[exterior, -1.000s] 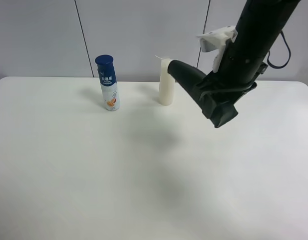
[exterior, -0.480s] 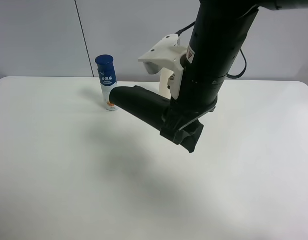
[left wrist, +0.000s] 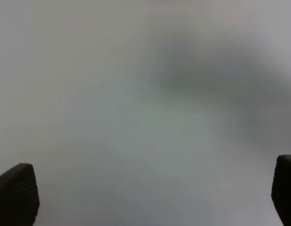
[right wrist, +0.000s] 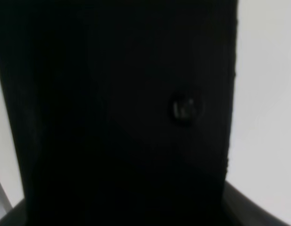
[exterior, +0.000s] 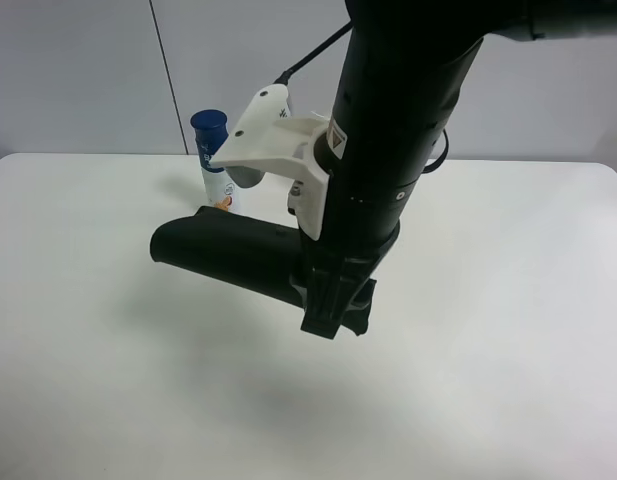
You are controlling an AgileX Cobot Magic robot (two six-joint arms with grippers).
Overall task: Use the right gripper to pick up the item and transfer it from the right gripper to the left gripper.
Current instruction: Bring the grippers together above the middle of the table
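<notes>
Hanging above the middle of the white table (exterior: 508, 340), the right gripper (exterior: 331, 300) is clamped shut on the item (exterior: 233, 255). You can see this dark soft pouch in the exterior high view, lying nearly level. One end is pinched in the claw and the rounded end reaches out toward that view's left. A soft shadow lies on the table beneath it.

A white bracket (exterior: 268, 140) juts from the thick black arm just above the pouch. On the far side, the blue-capped bottle (exterior: 210, 130) stands upright on the table. You see only its cap and a strip of its label, since the bracket and pouch cover the rest.

In the right wrist view the item (right wrist: 117, 113) fills almost the whole picture as a dark panel with a small round stud (right wrist: 184, 109) on it. Pale surface shows along both edges.

In the left wrist view the left gripper (left wrist: 145, 195) is spread wide. Only its dark fingertips (left wrist: 15, 193) show, at opposite edges, with nothing between them. Behind them you see only a blurred pale grey surface.
</notes>
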